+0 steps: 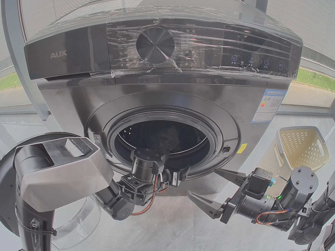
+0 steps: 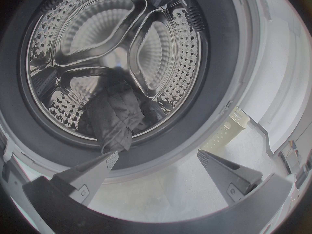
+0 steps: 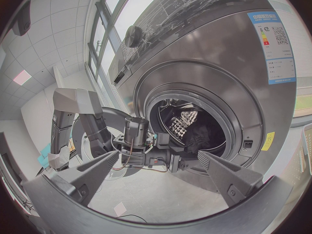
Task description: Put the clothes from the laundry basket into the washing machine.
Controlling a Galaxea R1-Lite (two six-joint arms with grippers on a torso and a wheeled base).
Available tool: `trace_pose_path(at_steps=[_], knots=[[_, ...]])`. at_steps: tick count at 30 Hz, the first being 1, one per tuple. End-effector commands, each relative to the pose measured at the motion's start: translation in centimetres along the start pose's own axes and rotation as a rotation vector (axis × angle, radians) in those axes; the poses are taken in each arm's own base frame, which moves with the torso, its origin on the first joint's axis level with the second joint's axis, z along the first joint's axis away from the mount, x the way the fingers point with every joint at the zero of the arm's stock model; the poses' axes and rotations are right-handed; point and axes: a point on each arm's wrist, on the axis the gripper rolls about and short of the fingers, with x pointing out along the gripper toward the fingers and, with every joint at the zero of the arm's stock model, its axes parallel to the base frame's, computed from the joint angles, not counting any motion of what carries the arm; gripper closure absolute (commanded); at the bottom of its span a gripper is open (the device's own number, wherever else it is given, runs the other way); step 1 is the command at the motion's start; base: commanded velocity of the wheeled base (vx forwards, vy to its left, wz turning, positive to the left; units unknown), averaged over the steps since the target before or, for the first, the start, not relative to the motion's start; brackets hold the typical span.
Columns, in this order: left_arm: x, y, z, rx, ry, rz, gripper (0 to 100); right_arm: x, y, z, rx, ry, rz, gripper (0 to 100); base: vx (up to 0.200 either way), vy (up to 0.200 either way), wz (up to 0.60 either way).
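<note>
The grey washing machine (image 1: 195, 98) stands with its round door swung open. A dark garment (image 2: 113, 117) lies crumpled at the bottom of the steel drum (image 2: 152, 52), partly draped over the rubber seal. My left gripper (image 2: 157, 154) is just outside the drum mouth, open and holding nothing, with its wrist (image 1: 146, 164) at the lower rim. Lower and to the right, my right gripper (image 1: 202, 183) hangs open and empty in front of the machine. From the right wrist view the garment (image 3: 201, 134) shows dark inside the opening. The cream laundry basket (image 1: 300, 147) leans at the machine's right side.
The open door (image 1: 78, 213) with its glass bowl hangs low on the left, behind my left arm. Grey floor tiles (image 1: 181, 227) lie in front of the machine. A window wall runs behind it.
</note>
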Motion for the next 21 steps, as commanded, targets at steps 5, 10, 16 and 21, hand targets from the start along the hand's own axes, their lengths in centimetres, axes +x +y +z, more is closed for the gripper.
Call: trace_pose_path(at_steps=[5,10,16,21], knots=[[5.0,3.7,-0.6,0.002,-0.027,0.098,0,0.0,0.0,0.0,0.0,0.0,-0.001,0,0.0,0.0,0.0],[7.0,5.2,-0.7,0.0,-0.016,0.134,0,0.1,-0.1,0.0,0.0,0.0,-0.001,0,0.0,0.0,0.0],[9.0,5.5,-1.6,0.001,-0.005,0.124,0,0.1,-0.1,0.0,0.0,0.0,-0.001,0,0.0,0.0,0.0],[10.4,5.7,-1.8,-0.003,-0.03,0.127,100,0.0,0.0,0.1,0.0,-0.003,0.0,0,0.0,0.0,0.0]])
